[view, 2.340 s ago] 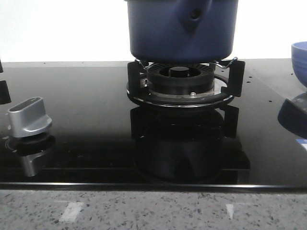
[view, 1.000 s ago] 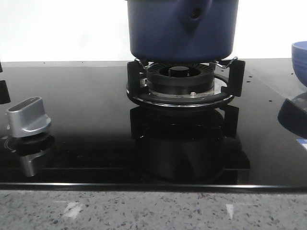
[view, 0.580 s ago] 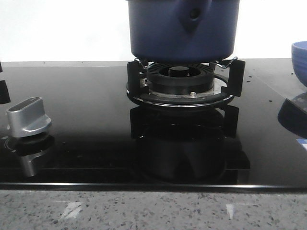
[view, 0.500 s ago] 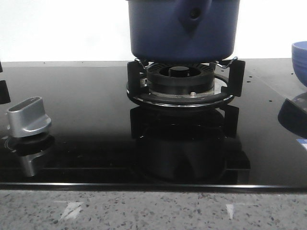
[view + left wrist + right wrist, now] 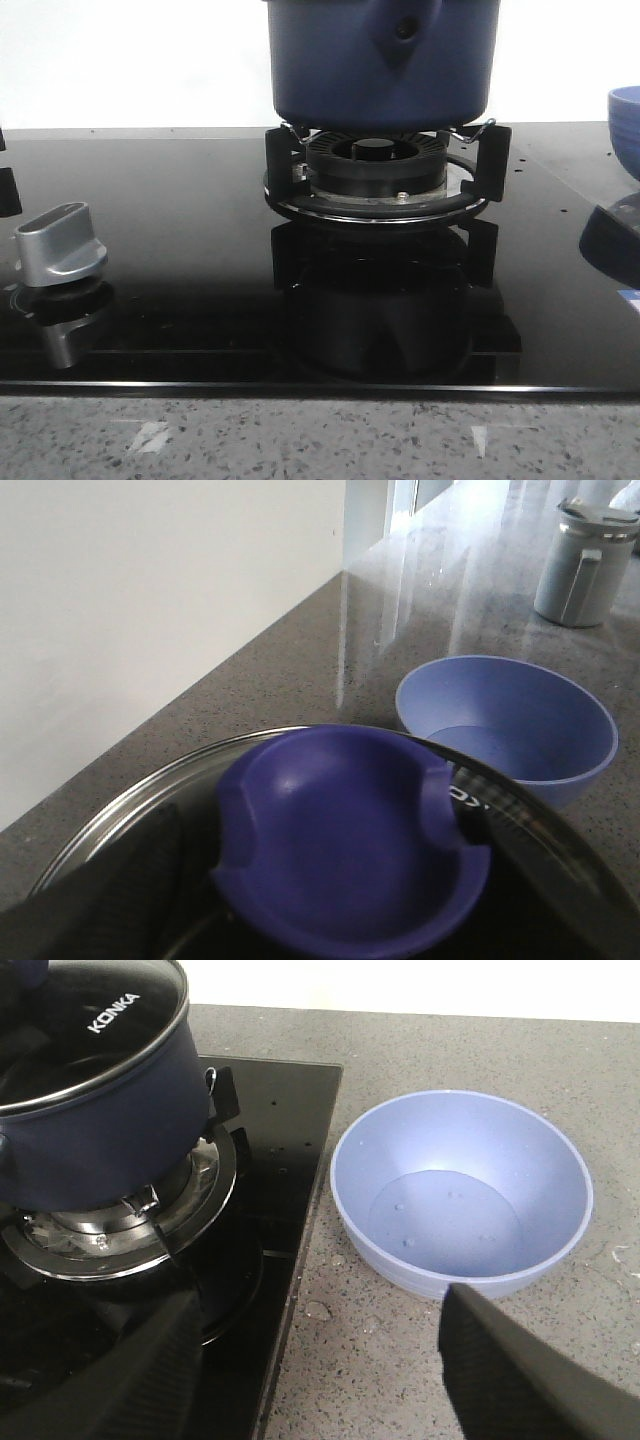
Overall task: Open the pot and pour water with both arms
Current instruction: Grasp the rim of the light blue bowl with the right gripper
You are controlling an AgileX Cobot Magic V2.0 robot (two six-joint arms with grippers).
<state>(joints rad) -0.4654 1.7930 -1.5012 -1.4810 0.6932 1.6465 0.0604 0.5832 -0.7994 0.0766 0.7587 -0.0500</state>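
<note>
two arms: pot-opening step
pot [image 5: 380, 60]: on burner [image 5: 375, 170], lid [image 5: 95, 1020] on
left gripper [image 5: 345, 880]: over lid knob [image 5: 345, 860], grip unclear
right gripper [image 5: 320, 1360]: spread wide near bowl [image 5: 460, 1200]
next: clamp knob, lift

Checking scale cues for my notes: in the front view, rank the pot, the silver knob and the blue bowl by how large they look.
1. Pot, largest, though cut off at the top.
2. Knob.
3. Bowl: only a sliver shows at the right edge, so its place against the knob is unsure.
</note>
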